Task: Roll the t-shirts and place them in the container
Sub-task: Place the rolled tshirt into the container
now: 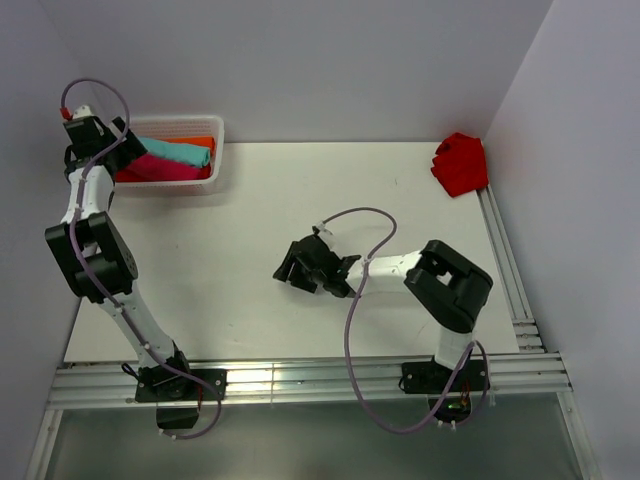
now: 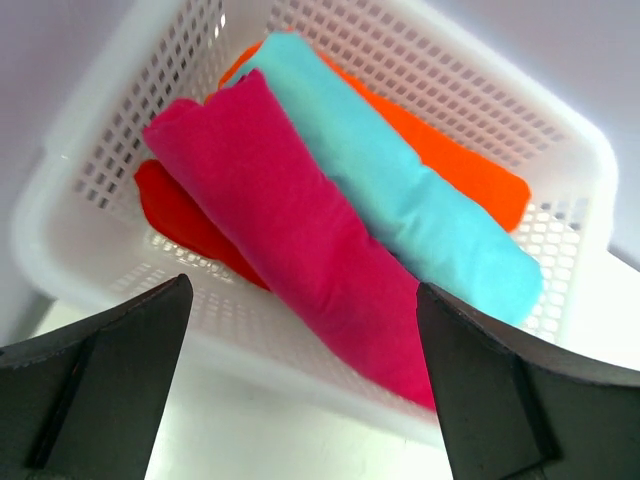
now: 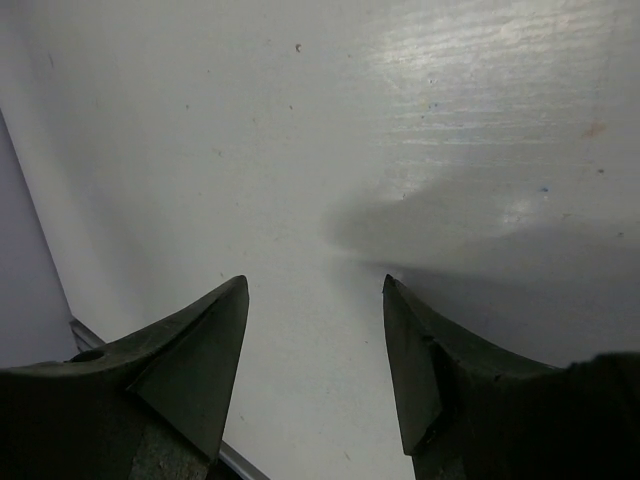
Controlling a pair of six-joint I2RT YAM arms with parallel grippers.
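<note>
I read the left gripper (image 2: 302,290) at the far left corner of the table (image 1: 300,200), poised above the near rim of a white perforated basket (image 2: 590,150), its jaws spread wide and holding nothing. The basket holds four rolled t-shirts: a scarlet roll (image 2: 175,215) lies lowest at the left, a raspberry-crimson roll (image 2: 290,220) lies across it and runs diagonally toward the near wall, a teal roll (image 2: 400,190) lies touching the crimson one on its right, and an orange roll (image 2: 470,165) lies just beyond the teal one against the far wall. In the middle of the table, the right gripper (image 3: 314,282) points left and hangs low over the bare white surface, its jaws apart with nothing between them. At the far right corner of the table, a red t-shirt (image 1: 461,163) lies crumpled in a heap against the side wall, well apart from both grippers
</note>
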